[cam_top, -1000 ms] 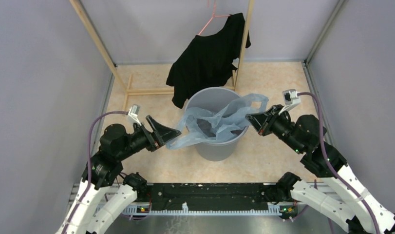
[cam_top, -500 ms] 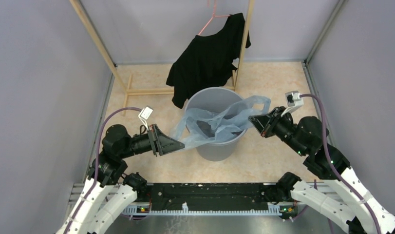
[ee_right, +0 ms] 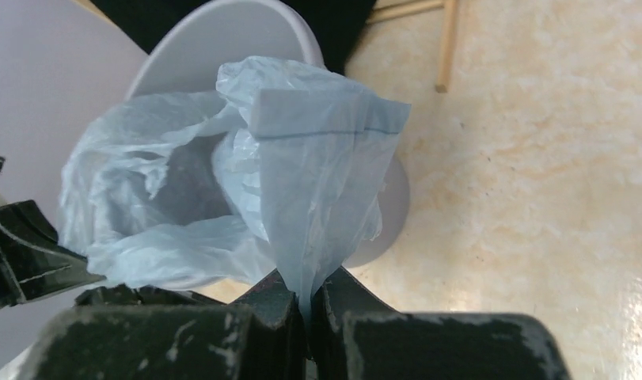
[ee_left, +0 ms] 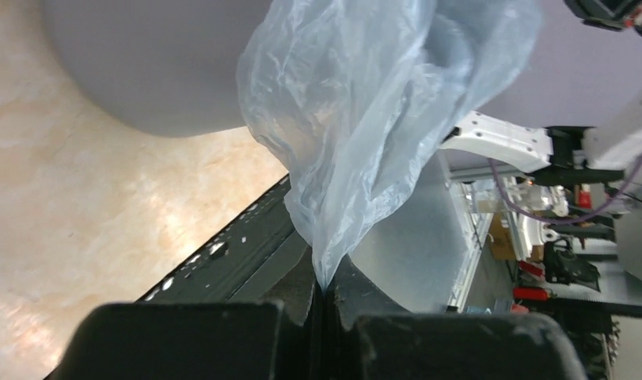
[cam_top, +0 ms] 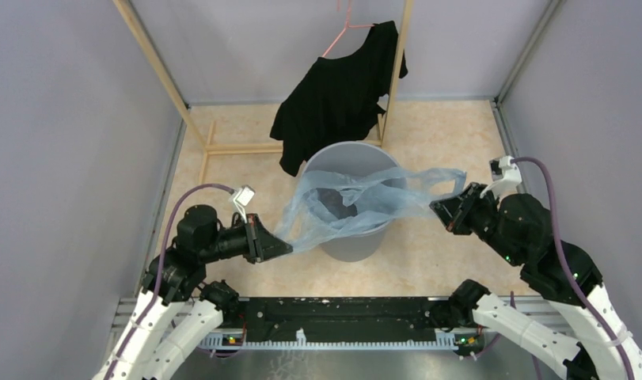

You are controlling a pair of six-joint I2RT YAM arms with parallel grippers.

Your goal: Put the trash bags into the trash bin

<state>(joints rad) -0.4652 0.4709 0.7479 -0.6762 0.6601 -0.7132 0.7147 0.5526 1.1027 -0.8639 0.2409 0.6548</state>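
Trash bag [cam_top: 357, 202] film is seen stretched across the mouth of the trash bin [cam_top: 351, 247], its middle sagging a little inside the rim while both ends reach out past it. One end is pinched flat in the left gripper [cam_top: 289, 245], low and just outside the near-left wall of the bin. The opposite end is clamped in the right gripper [cam_top: 436, 209], well out to the right of the rim. Both pairs of jaws are closed tight, with only a thin fold of plastic between them, as is shown clearly in each wrist view.

The trash bag is judged to be very light, limp and slippery. No shape can be expected to be held, and every fold will follow whatever pull is given. Tearing is possible if the film is drawn too taut between the arms or dragged hard over the rim. The best hold is thought to be where the material is gathered into several layers, as at the two pinched ends, not a single sheet. A black shirt [cam_top: 333, 95] hangs just behind the bin and is not touched.
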